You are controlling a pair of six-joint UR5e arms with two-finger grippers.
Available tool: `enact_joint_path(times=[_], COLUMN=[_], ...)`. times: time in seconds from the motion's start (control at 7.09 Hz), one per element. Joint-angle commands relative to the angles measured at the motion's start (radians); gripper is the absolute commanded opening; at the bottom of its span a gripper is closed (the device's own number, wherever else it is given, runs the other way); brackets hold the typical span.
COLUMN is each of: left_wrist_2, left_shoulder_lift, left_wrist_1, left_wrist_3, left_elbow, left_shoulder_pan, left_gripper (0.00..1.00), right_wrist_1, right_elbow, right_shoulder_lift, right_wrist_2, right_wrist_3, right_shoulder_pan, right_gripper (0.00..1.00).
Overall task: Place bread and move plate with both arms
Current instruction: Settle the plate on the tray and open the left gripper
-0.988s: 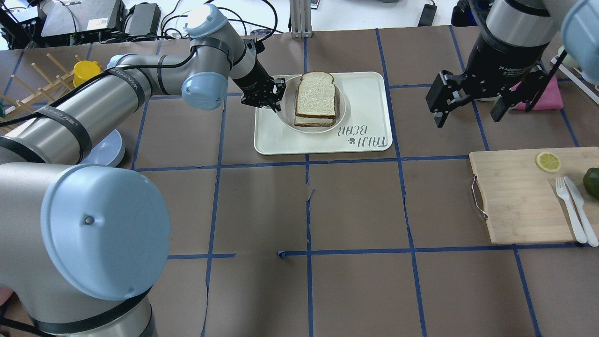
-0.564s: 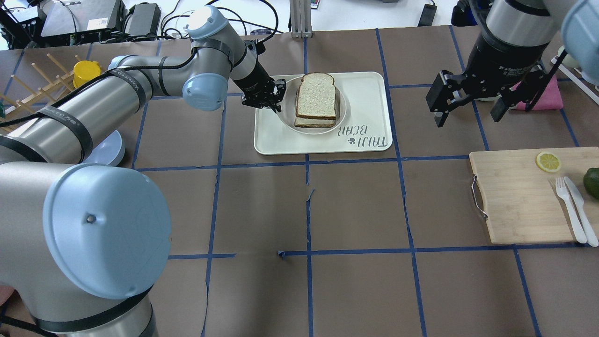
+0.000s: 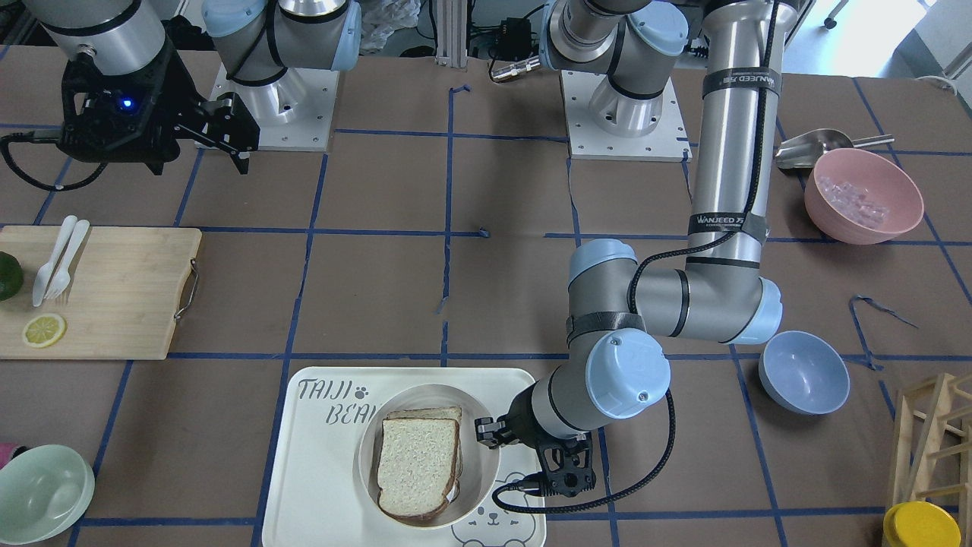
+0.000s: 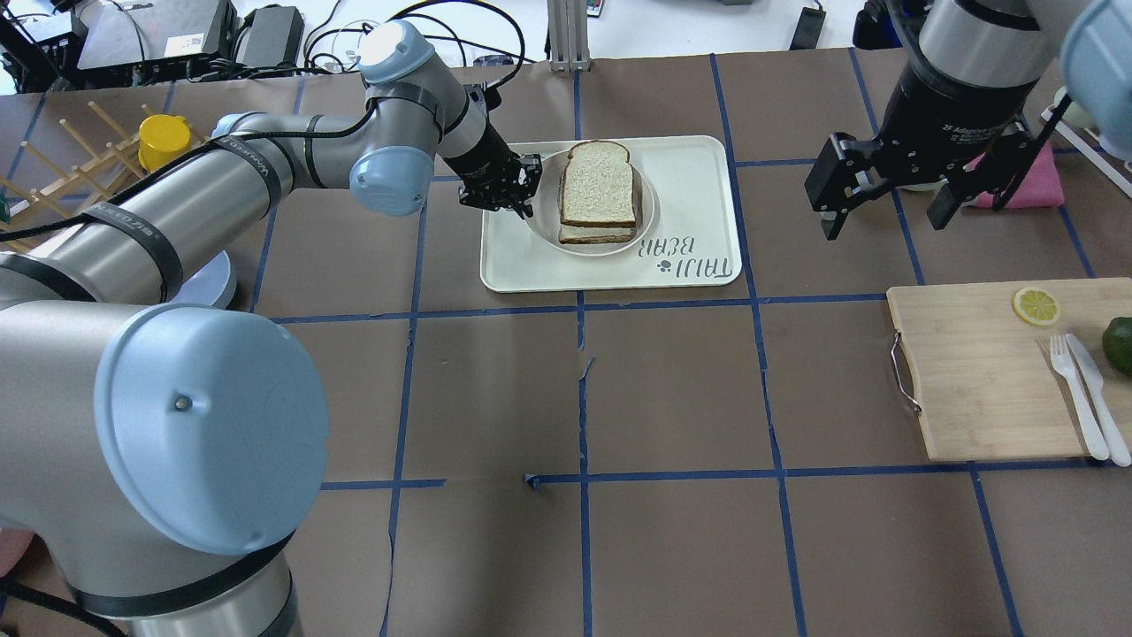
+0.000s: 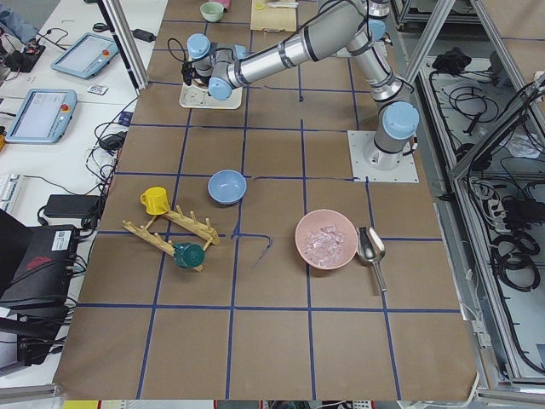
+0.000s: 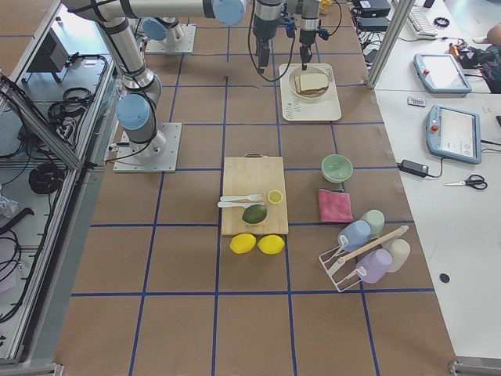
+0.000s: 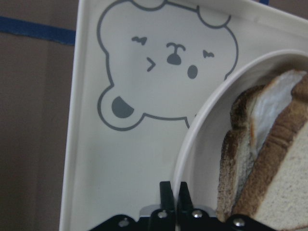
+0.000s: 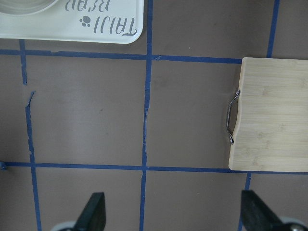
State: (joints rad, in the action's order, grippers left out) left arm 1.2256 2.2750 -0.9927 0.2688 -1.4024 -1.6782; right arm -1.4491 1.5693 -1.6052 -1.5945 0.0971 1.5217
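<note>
Bright, even light; soft shadows; left wrist view slightly blurred.

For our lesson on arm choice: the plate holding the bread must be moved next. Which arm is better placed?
Left. The left arm has its jaws closed on the rim of the plate, beside the bread. The right arm hangs with its jaws open above the table, away from the tray.

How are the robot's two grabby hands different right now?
The left gripper is pinched shut on the rim of the plate, while the right gripper is wide open, holding nothing. The left gripper is down at the tray; the right gripper hangs above the brown table. Both are black with two fingers.
</note>
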Motion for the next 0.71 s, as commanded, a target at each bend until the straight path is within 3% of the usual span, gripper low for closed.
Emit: enact_joint_path(times=[0.0,0.14,0.56], left_wrist_2=[-0.002,0.000,0.008], left_shoulder_lift=[0.009,0.006,-0.090], left_wrist_1=[0.002,0.006,-0.021], left_wrist_3=[0.027,0.027,0.015], left_elbow=[-0.001,0.000,0.014], left_shoulder_pan=[-0.002,-0.002,-0.031], left_gripper=[0.83,0.99,1.00], right_wrist_1=[-0.001,0.001,0.004], right_elbow=[0.000,0.000,0.005], right_shoulder_lift=[0.001,0.001,-0.001], right_wrist_2=[0.004,0.005,0.008], right_wrist_3=[0.006,0.000,0.000], right_shoulder_pan=[0.000,0.000,0.000], right_gripper=[1.00,1.00,1.00])
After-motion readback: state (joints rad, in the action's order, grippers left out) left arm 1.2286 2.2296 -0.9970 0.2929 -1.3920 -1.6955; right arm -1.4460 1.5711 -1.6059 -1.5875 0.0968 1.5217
